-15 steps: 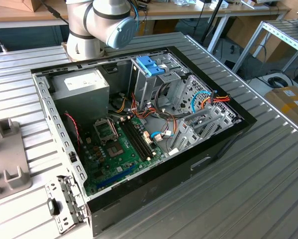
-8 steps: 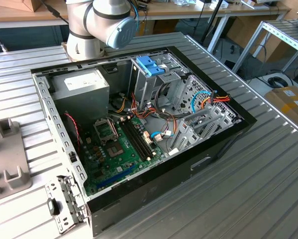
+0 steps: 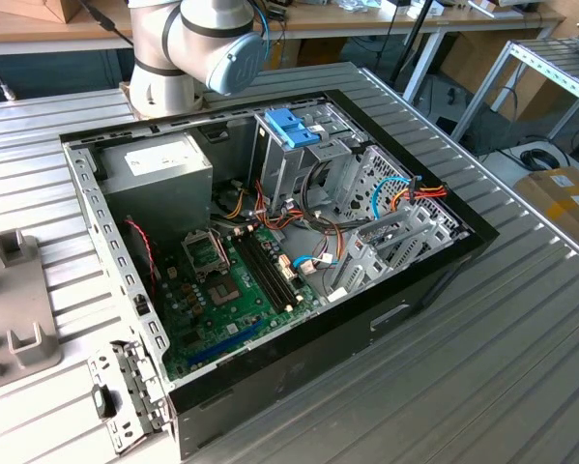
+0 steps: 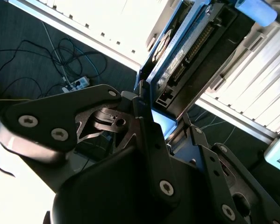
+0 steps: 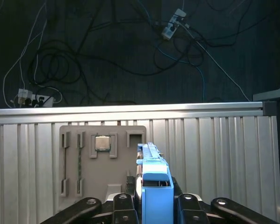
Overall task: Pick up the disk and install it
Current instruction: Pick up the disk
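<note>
Black metal gripper is clamping the flat silver-metal disk, its blue plastic frame edge hanging clear over the ribbed grey metal table, with open room either side.

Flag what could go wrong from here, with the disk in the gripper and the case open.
1. In the first wrist view the gripper pinches the disk on edge near one end, and much of it sticks out past the fingers. It could pivot or slip if the arm moves fast.
2. In the exterior view loose cables lie beside the drive cage. The disk may snag them or go in skewed.
</note>
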### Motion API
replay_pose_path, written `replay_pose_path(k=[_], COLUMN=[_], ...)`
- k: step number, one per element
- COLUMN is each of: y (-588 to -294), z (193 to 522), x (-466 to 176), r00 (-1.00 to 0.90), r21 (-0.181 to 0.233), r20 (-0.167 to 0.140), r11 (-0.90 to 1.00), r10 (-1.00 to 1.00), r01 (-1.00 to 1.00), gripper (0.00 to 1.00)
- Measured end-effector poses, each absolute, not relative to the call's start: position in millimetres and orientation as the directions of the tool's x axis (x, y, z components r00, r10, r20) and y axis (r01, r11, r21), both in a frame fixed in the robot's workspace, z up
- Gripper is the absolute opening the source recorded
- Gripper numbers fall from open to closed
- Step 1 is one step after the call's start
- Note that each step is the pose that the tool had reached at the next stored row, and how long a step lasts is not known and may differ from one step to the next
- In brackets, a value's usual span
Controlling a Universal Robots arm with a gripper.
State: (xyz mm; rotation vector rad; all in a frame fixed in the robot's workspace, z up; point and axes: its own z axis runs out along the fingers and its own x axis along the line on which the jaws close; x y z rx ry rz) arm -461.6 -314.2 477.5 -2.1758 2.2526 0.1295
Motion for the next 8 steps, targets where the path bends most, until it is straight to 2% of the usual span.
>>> replay_pose_path(k=[8], y=[-314.2], z=[487.3], x=[-461.6], r00=[-0.036], r21=[0.054], r20=[-0.062], r11=[0.033], r10=[-0.997], r01=[-0.998], gripper=[0.37])
